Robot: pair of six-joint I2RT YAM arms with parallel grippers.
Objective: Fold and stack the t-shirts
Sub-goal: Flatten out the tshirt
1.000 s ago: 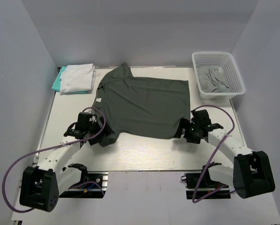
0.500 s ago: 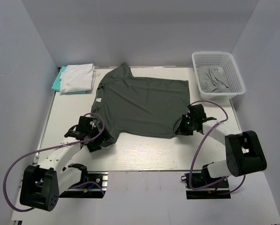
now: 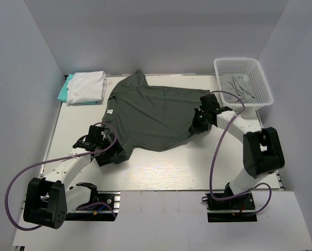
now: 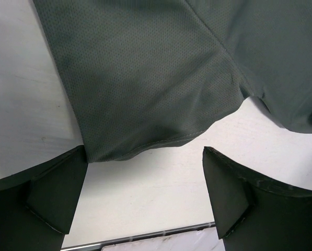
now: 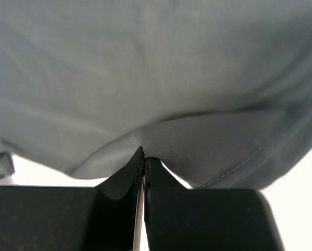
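Right wrist view: the right tool [image 5: 143,162] has its two fingers pressed together, pinching a fold of the dark grey shirt [image 5: 145,78] at its hem. A second ago this tool stood wide beside the shirt's near right corner. It has since shut on that corner and drawn it up and inward. Seen from above, the corner is lifted off the bench [image 3: 161,170], and the shirt's lower right edge now runs slantwise instead of square, so the first fold of this shirt looks to have begun. The left tool [image 4: 145,193] is spread wide and grips nothing. It sits low at the near left sleeve, with the sleeve's hem just ahead of the gap between its fingers, much where it was a second ago. The rest of the dark grey shirt lies flat across the middle of the bench. At the far left corner a folded white shirt [image 3: 87,86] rests on a teal shirt [image 3: 63,93]. At the far right a white basket [image 3: 260,78] holds a lighter grey shirt [image 3: 238,83], not yet folded.
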